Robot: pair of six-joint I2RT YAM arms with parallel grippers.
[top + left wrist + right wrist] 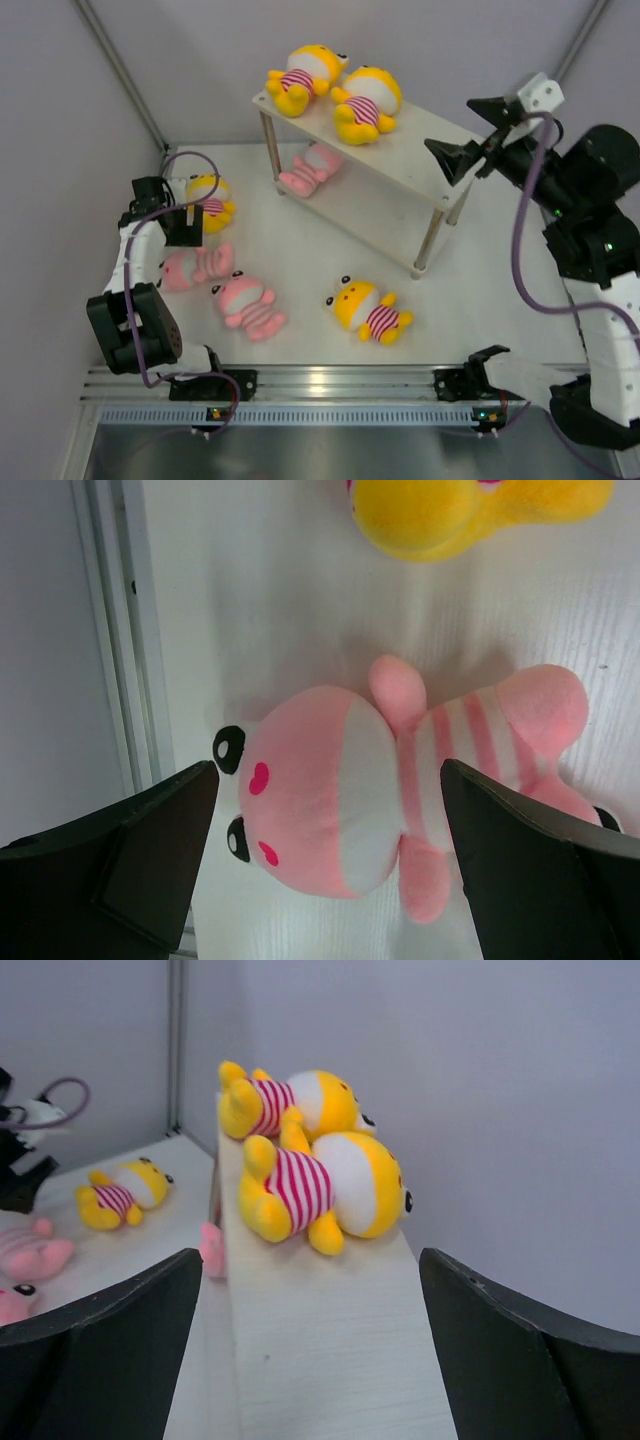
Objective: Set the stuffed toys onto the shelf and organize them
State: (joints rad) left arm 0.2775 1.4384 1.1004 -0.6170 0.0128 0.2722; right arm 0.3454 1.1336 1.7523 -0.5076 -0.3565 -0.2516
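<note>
The white shelf (420,150) stands at the back, and two yellow stuffed toys (305,75) (367,103) lie on its top board. A pink toy (312,168) lies beneath that board. My right gripper (470,135) hovers open over the board's bare right end (320,1360), empty, with the nearer yellow toy (330,1185) ahead of it. My left gripper (180,225) hangs open above a pink toy (400,790) lying on its back; its fingers (160,850) straddle the toy's head and chest without touching.
Another pink toy (248,303) and a yellow toy (365,310) lie on the table in front. A third yellow toy (210,200) lies near the left wall, just beyond my left gripper. Metal frame posts (120,70) rise at the back corners.
</note>
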